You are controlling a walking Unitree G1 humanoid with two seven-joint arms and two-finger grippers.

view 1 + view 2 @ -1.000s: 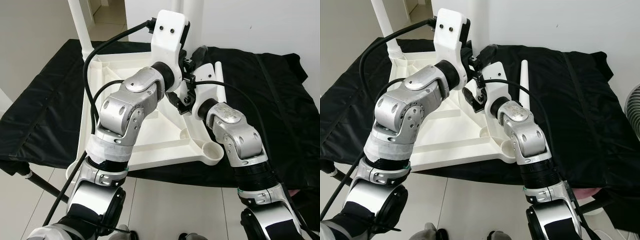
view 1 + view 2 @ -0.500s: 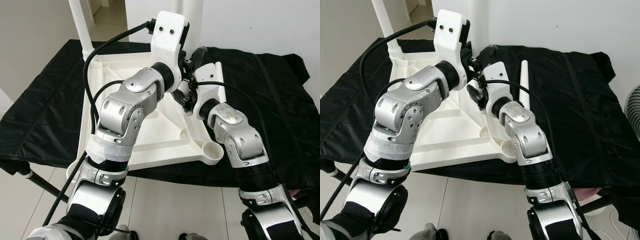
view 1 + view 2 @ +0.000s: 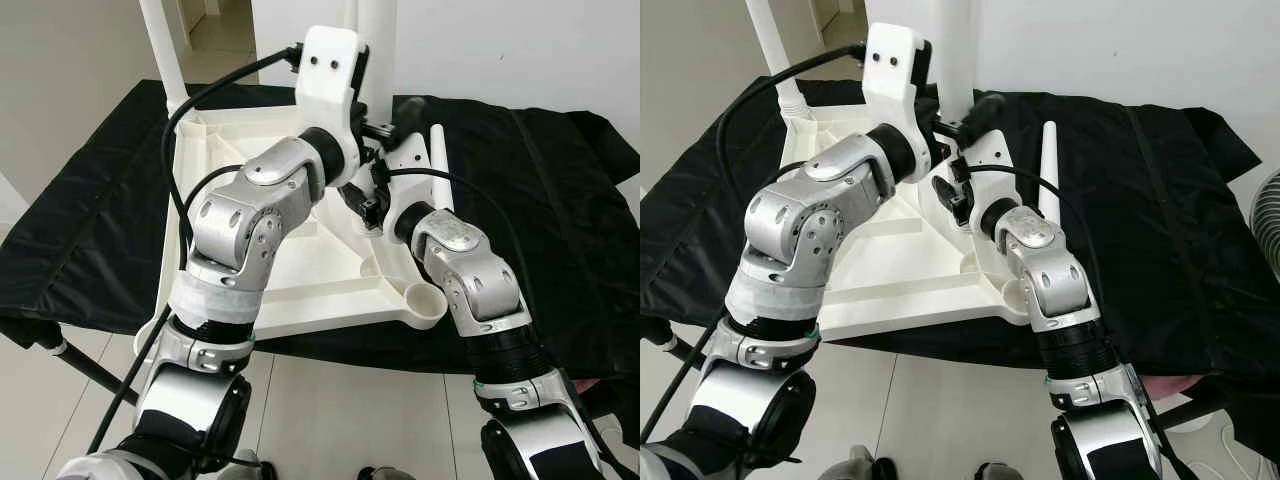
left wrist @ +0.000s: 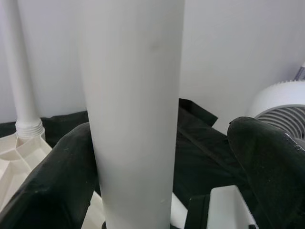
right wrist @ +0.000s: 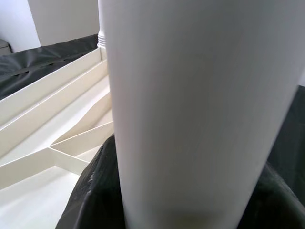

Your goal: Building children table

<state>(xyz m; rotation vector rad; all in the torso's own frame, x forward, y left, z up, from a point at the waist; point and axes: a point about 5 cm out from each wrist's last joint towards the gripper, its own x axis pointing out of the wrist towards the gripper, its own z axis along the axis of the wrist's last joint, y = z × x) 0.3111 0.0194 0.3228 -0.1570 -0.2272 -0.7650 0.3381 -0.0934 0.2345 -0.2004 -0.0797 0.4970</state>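
Note:
The white children's table top [image 3: 300, 285] lies upside down on a black cloth. A white leg [image 3: 375, 40] stands upright at its far right corner. My left gripper [image 3: 385, 115] reaches around this leg [image 4: 133, 119] from the left; it is open, with one black finger [image 4: 57, 181] against the leg and the other finger held off it. Lower on the same leg [image 5: 200, 95], my right gripper [image 3: 362, 195] is shut on it, its black fingers [image 5: 90, 191] hugging both sides. A second leg [image 3: 155, 40] stands at the far left corner.
A loose white leg [image 3: 437, 160] lies on the cloth [image 3: 560, 200] to the right of the table top. The near right corner has an open round socket [image 3: 425, 300]. A white fan [image 4: 281, 105] stands off to the right. White walls are behind, tiled floor in front.
Both wrists have hardly shifted around the upright leg, and the left wrist has turned slightly. The table top and the loose leg have not moved.

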